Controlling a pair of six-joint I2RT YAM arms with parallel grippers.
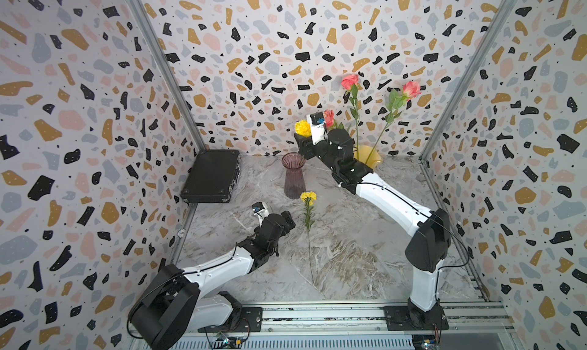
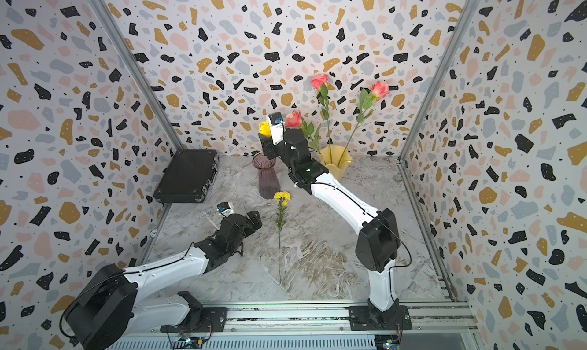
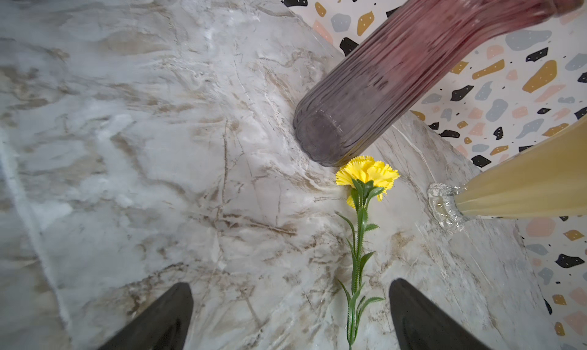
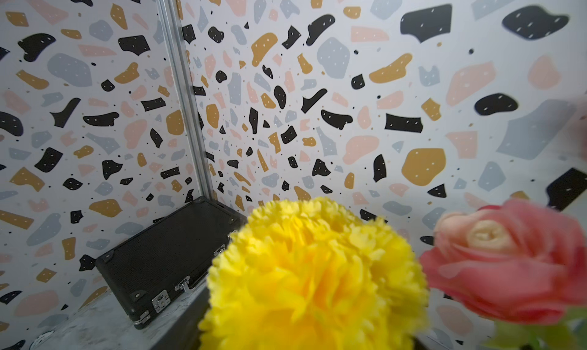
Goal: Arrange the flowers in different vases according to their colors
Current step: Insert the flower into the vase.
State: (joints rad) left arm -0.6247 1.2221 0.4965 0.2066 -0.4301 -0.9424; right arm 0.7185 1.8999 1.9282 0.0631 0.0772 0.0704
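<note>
Two pink roses [image 1: 349,81] [image 1: 411,89] stand in the yellow vase [image 1: 370,156] at the back, and a third rose [image 2: 293,119] leans out of it. A yellow flower [image 1: 302,128] stands upright just above my raised right gripper [image 1: 304,145], over the purple vase [image 1: 293,178]; its stem is hidden. Its bloom [image 4: 314,275] fills the right wrist view, with a dark finger [image 4: 181,326] far out to one side, so the jaws stand open. Another yellow flower [image 1: 308,196] lies on the table. My left gripper [image 1: 287,219] is open and low, with that flower's stem [image 3: 357,288] on the table below and ahead of it.
A black case [image 1: 211,177] lies at the back left against the wall. Patterned walls close in three sides. A metal rail [image 1: 317,313] with both arm bases runs along the front edge. The purple vase stands just beyond the lying flower's bloom.
</note>
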